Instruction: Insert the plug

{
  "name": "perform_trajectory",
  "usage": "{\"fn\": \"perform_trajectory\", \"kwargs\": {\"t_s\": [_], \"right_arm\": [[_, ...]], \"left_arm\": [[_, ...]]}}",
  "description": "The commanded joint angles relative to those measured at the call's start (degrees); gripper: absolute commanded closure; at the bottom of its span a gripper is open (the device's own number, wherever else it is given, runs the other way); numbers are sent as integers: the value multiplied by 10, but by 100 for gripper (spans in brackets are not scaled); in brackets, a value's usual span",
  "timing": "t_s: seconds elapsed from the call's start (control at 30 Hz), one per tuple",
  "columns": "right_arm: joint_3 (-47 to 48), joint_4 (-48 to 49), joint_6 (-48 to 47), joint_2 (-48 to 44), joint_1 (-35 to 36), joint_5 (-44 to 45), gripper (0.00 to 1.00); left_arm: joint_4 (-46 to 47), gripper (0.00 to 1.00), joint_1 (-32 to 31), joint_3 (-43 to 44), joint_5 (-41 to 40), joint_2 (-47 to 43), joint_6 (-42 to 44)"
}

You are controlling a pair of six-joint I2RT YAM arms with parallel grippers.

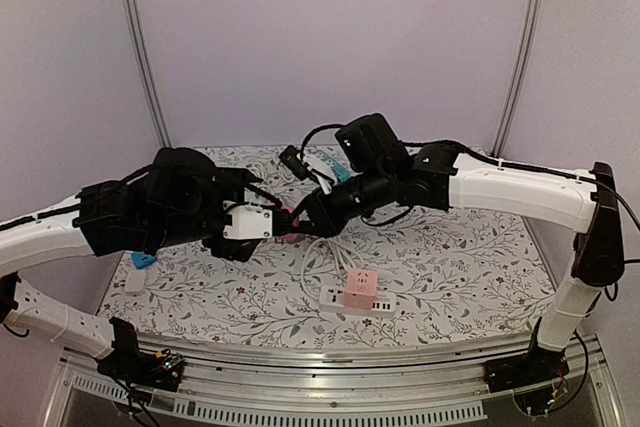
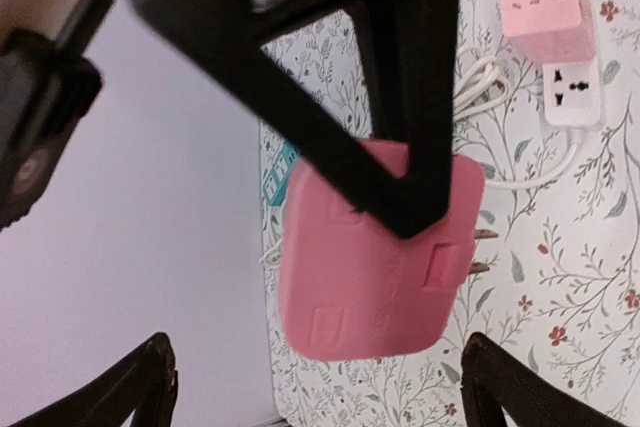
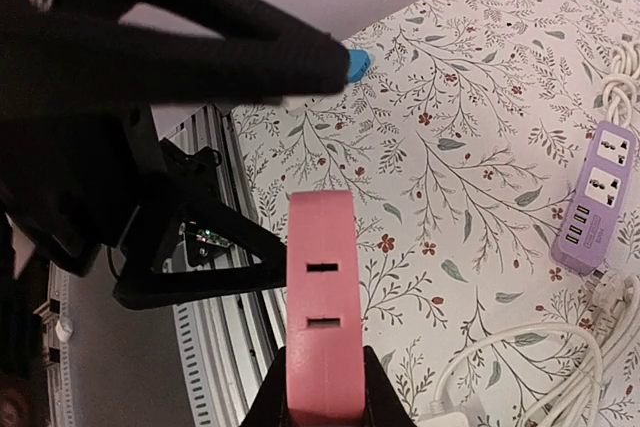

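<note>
We see the right gripper point(image 3: 325, 402) clamping the pink plug point(image 2: 375, 257) (left gripper point(image 2: 315, 387) gapes wide nearby). The white strip point(image 1: 385, 303) lies below it, toward the arms' bases.

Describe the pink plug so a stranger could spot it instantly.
Look above the middle of the floral tablecloth. The pink plug is pinched in the right gripper, in the air; unlike the pink cube on the white strip, it's flat with metal prongs.
</note>
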Motion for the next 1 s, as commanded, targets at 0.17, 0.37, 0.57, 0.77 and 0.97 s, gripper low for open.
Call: {"fn": "perform_trajectory", "kwargs": {"t_s": [0.17, 0.37, 0.57, 0.77, 0.97], "right_arm": [[-226, -8, -258, -192, -31, -17, 100], [-347, 62, -315, -284, -77, -50, 100], [-437, 145, -332, -336, -114, -90, 100], [-473, 146, -348, -362, -133, -132, 100], [-489, 150, -359, -357, -140, -142, 100]], "left_arm": [[-49, 1, -11, 68, 323, 25, -356], [115, 25, -11, 64, 383, 123, -400], [224, 26, -4, 59, 424, 201, -458], [358, 29, 12, 16, 475, 241, -505], [411, 36, 15, 3, 486, 263, -561]]}}
